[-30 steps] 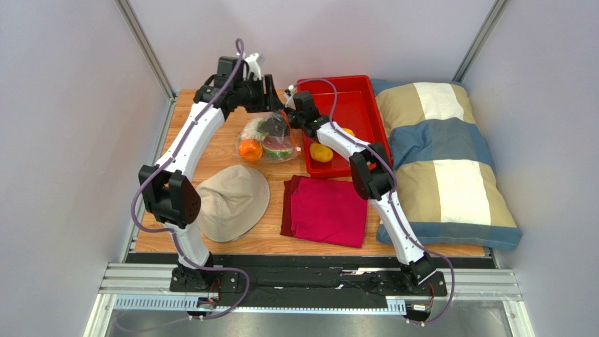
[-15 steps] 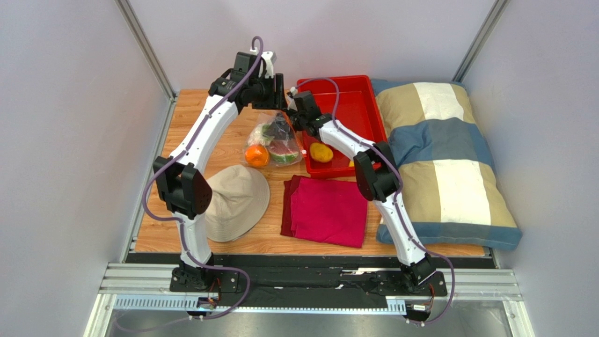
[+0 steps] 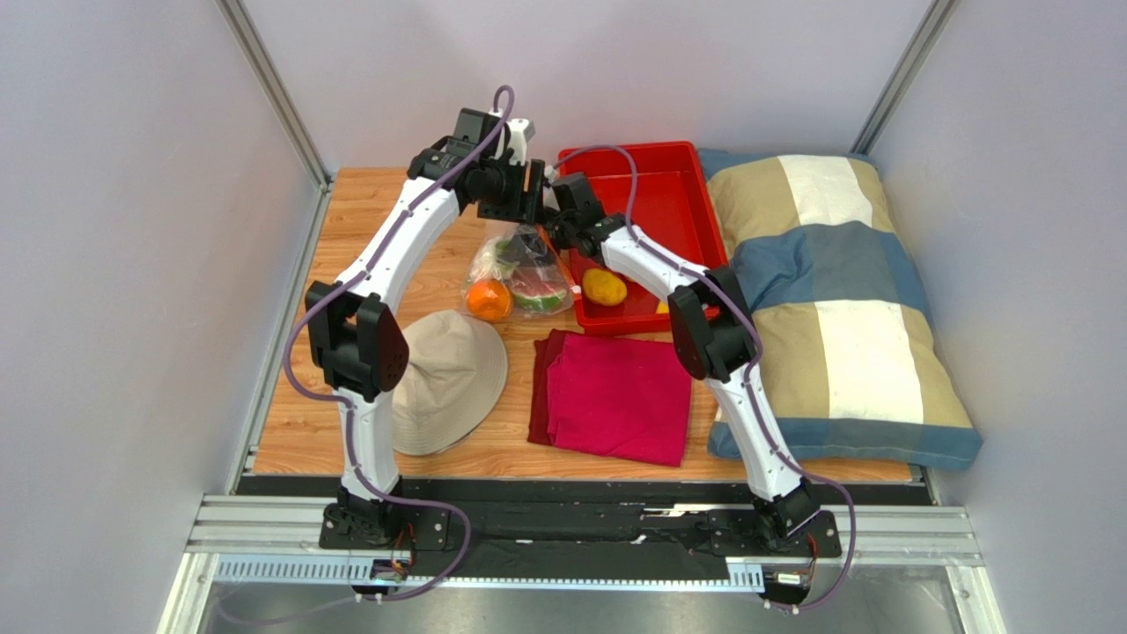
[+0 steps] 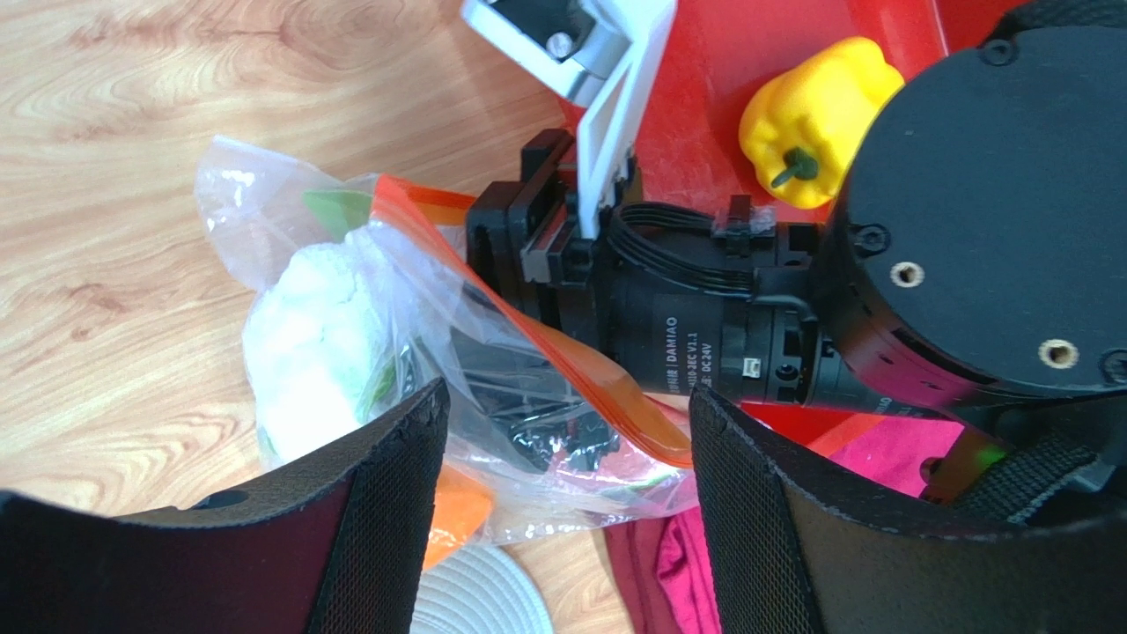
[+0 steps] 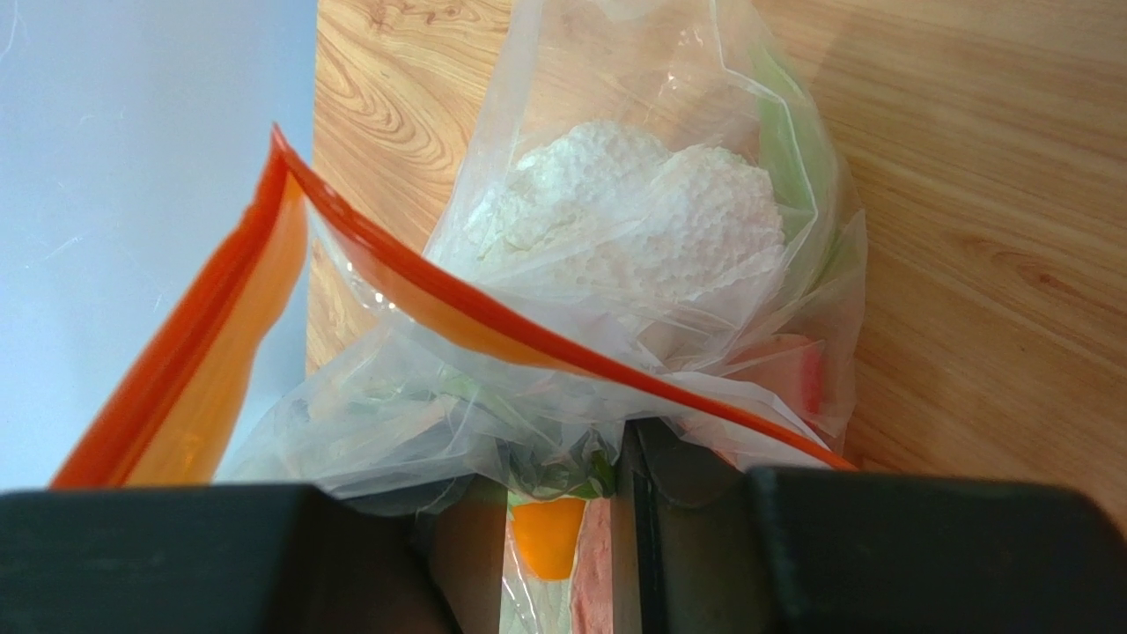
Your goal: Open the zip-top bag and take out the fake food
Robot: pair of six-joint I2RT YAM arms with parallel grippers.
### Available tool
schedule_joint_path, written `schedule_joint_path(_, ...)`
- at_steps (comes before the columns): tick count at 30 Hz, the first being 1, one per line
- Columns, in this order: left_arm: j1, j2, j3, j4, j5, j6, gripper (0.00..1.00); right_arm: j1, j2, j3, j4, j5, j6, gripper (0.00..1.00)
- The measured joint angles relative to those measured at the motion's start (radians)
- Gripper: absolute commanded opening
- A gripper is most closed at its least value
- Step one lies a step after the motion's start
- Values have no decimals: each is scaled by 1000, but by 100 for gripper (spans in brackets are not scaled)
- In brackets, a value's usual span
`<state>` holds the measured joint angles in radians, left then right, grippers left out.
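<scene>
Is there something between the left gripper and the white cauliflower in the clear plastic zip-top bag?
Yes. The left gripper is open above the clear plastic zip-top bag, whose wall covers the white cauliflower. The right gripper, pinching the bag near its orange zip strip, also sits at the mouth.

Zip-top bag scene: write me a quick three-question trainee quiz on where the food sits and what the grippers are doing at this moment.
1. True or false: the white plastic cauliflower lies inside the clear crinkly zip-top bag with the orange-red strip.
2. Where is the yellow plastic bell pepper? A) in the bag B) in the red plastic tray C) on the tan fabric hat.
3. Fill in: the ____ gripper's fingers stand wide apart, holding nothing.
Key: 1 true; 2 B; 3 left gripper.
</scene>
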<state>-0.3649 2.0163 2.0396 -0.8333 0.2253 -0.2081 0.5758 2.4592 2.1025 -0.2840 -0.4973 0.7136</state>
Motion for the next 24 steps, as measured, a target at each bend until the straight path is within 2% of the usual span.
schedule_joint_path(2, 0, 1, 0, 0, 9, 5, 48, 3, -3, 0, -6, 0, -5, 0)
schedule_joint_path(3, 0, 2, 0, 0, 15, 12, 33, 6, -6, 0, -11, 0, -8, 0)
schedule_joint_path(5, 0, 5, 0, -1, 26, 16, 17, 10, -9, 0, -16, 3, -13, 0)
schedule_joint_path(6, 0, 6, 0, -1, 29, 23, 0, 10, -10, 0, -16, 4, -14, 0)
schedule_joint_path(18, 18, -9, -86, 9, -31, 97, 0, -28, -18, 0, -47, -6, -13, 0)
schedule_joint_path(24, 25, -98, -188, 55, -53, 146, 0, -98, -20, 80, -118, -139, 89, 0)
